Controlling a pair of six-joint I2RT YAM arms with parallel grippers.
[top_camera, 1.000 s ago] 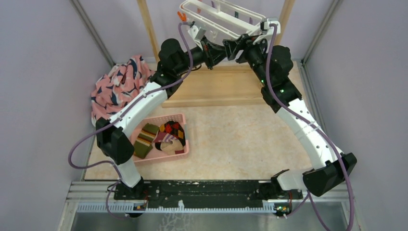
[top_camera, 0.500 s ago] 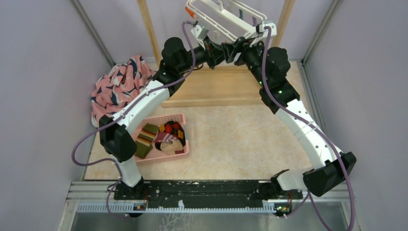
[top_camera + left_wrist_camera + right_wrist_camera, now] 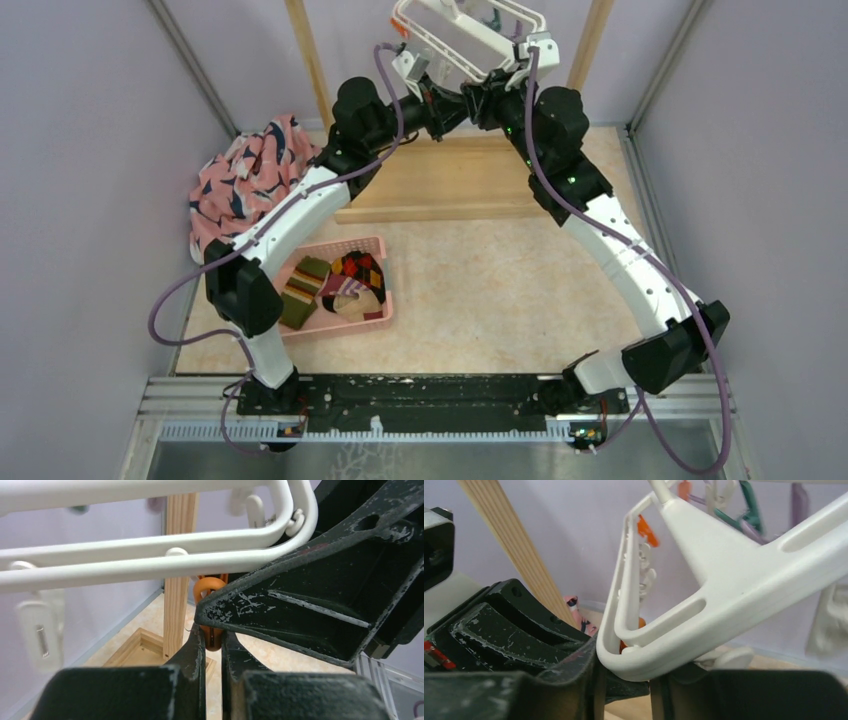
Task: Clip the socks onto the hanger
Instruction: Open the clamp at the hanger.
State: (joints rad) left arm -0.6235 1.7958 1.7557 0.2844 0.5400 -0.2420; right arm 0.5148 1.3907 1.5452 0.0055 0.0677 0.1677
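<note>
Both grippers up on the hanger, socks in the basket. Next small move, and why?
Probably open the left gripper off the orange clip and lower it toward the basket, while the right gripper holds the clip. Neither gripper has a sock; the socks all lie in the basket.

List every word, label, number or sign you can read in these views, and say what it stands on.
No readable text in any view.
The hanger, left arm, right arm and pink basket show no print.
The socks and pink cloth show only patterns.
Fine marks along the base rail are too small to read.
</note>
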